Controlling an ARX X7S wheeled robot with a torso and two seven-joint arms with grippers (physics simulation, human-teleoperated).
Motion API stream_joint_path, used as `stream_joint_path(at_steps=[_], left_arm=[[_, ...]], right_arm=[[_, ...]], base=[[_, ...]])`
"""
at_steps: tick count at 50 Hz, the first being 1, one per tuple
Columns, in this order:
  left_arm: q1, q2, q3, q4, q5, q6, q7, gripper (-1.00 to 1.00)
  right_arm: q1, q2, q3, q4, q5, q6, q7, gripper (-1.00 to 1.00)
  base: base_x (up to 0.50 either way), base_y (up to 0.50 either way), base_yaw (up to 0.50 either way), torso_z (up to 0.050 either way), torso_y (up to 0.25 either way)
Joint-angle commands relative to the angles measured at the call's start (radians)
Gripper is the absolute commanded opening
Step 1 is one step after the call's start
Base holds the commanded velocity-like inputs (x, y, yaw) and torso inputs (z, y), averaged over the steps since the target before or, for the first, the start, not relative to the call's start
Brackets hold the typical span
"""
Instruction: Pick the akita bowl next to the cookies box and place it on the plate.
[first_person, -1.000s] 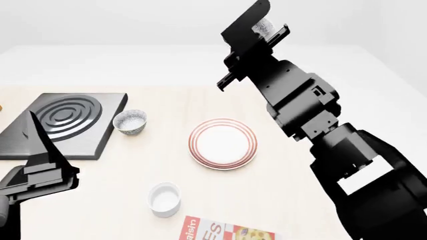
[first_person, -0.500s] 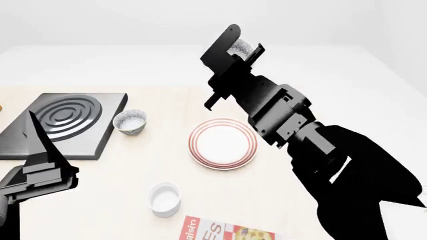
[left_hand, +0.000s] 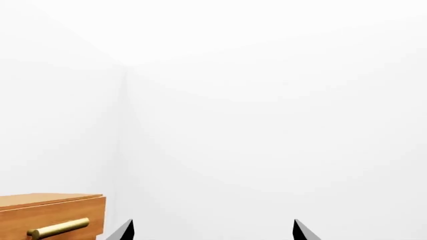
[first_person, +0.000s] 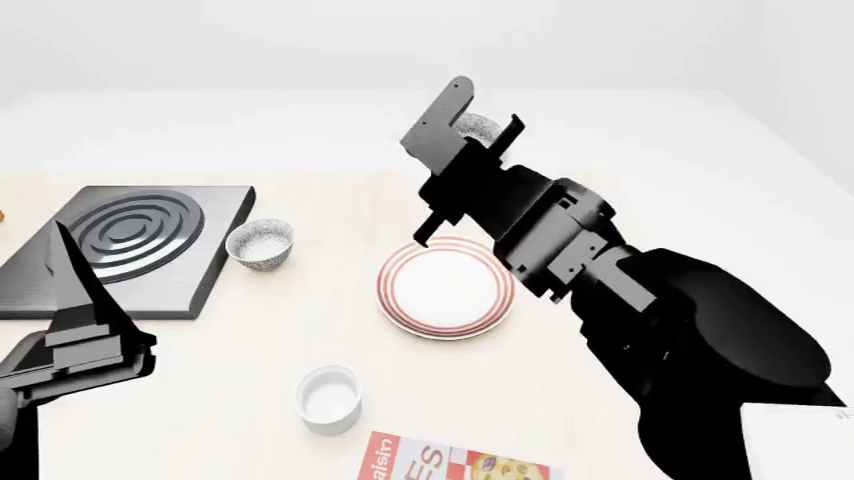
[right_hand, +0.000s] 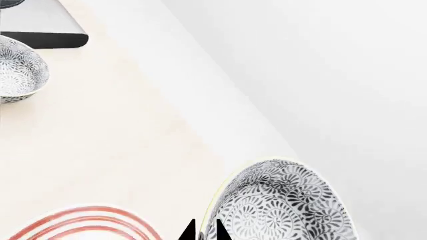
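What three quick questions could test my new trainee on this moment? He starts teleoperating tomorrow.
1. True or false: the right gripper holds an akita bowl.
2. What lies beside the stove plate? A) second bowl B) cookies box C) white cup
3. Does the held bowl rest on the plate yet?

Key: 1 true; 2 A; 3 no, it is held above the table.
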Motion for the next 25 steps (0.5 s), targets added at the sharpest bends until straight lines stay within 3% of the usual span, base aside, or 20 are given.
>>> stream_joint_path(at_steps=[1, 25], left_arm=[[0.002, -0.004, 0.001, 0.002, -0.005, 0.000, -0.005, 1.00], [0.012, -0.011, -0.004, -0.002, -0.008, 0.018, -0.012, 1.00]], right_arm=[[-0.001, -0.001, -0.007, 0.005, -0.017, 0.056, 0.002, -1.00], [-0.026, -0.001, -0.016, -0.022, -0.069, 0.121, -0.110, -1.00]], base=[[0.00, 0.00, 0.00, 0.000, 0.000], [0.00, 0.00, 0.00, 0.000, 0.001]])
